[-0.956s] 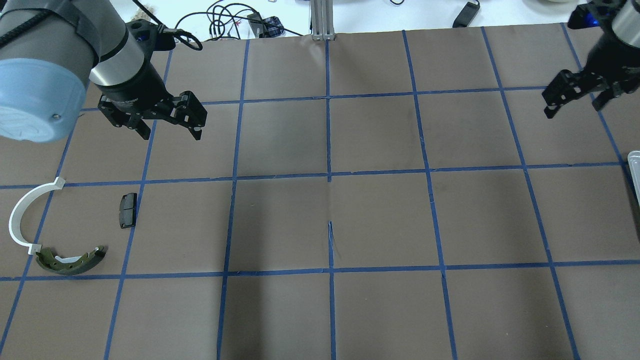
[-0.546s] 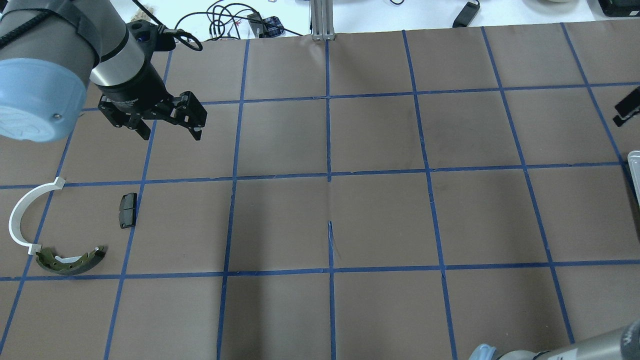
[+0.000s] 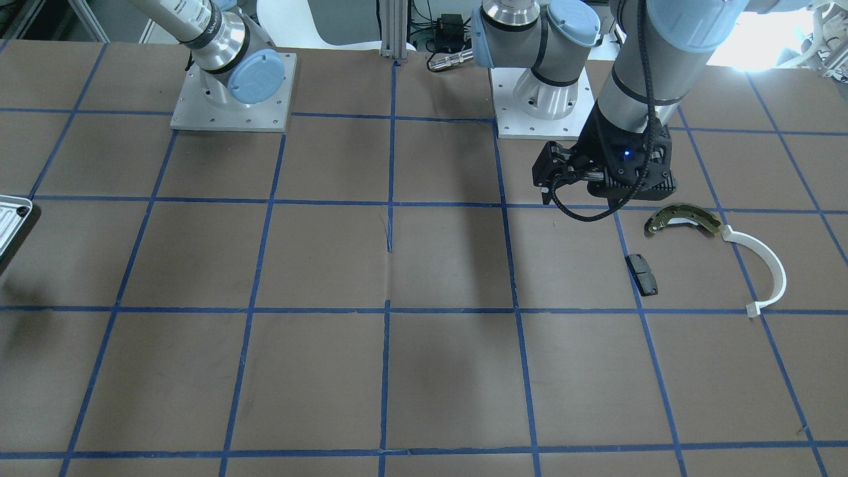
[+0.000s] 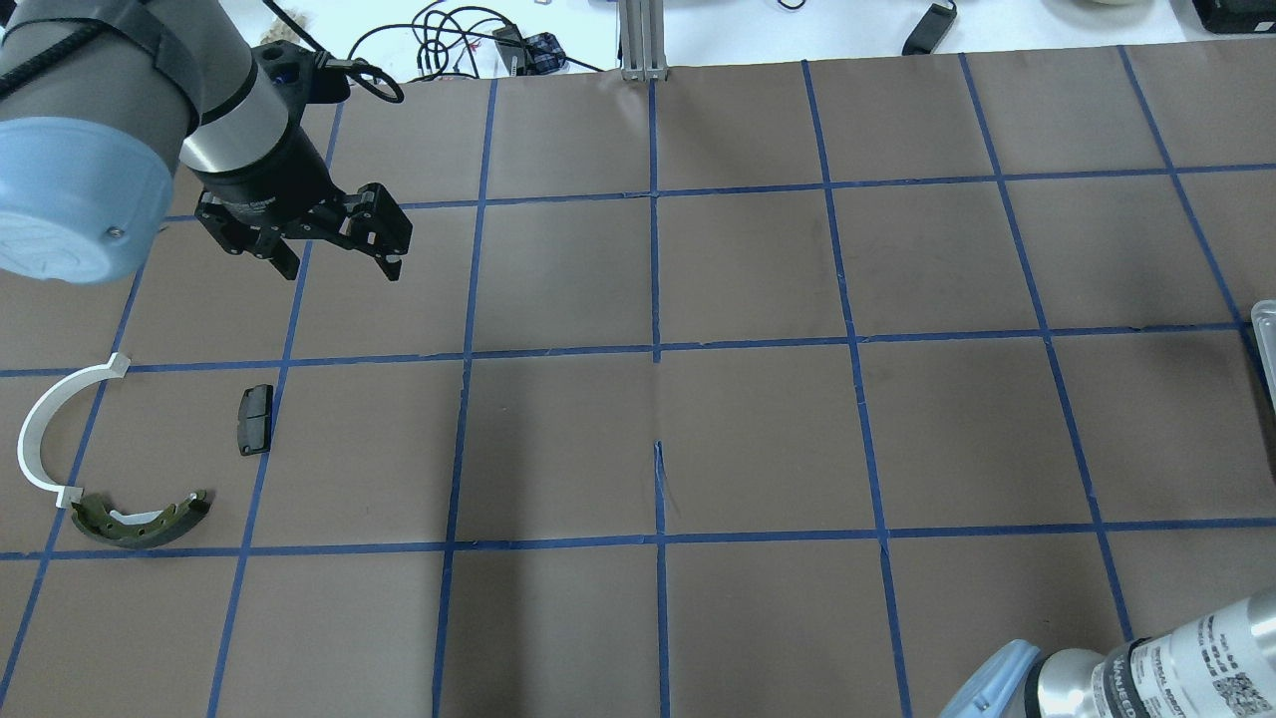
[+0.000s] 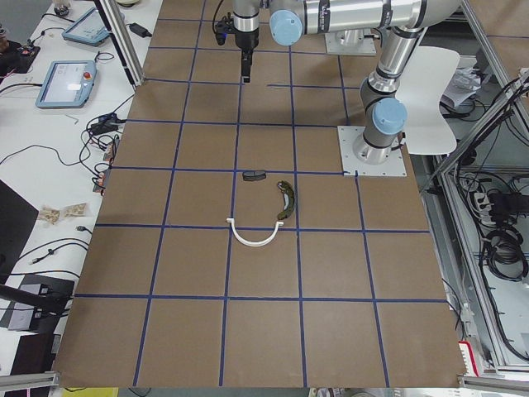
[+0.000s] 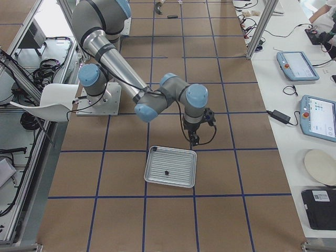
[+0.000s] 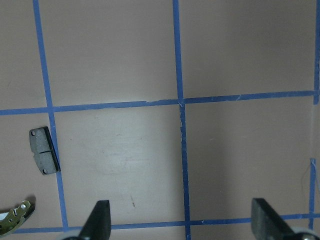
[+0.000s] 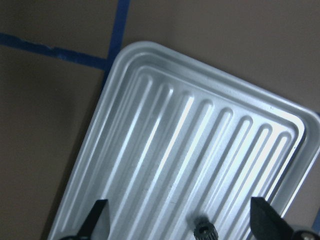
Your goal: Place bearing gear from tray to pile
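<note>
I am hovering my right gripper point(image 8: 181, 224) above the tray point(image 8: 135, 52), jaws spread wide and holding nothing. I am keeping them open because the bearing gear point(image 8: 204, 231) is sitting on the ribbed floor at six o'clock in my wrist view, roughly between my fingertips. From the table's right end, the gear is lying near the tray's middle, and my gripper is hanging at about one o'clock from it.

I am judging the pick as not yet begun: I am needing to shift toward six o'clock and descend. The gear is small, so it may slip.

My left gripper point(image 4: 342, 269) is waiting open and empty at ten o'clock of the overhead view. It is probably staying near the pile at eight o'clock: brake shoe point(image 4: 140, 524), white arc point(image 4: 45, 429) and dark pad point(image 4: 254, 419). The tray is sitting well apart, at three o'clock.
</note>
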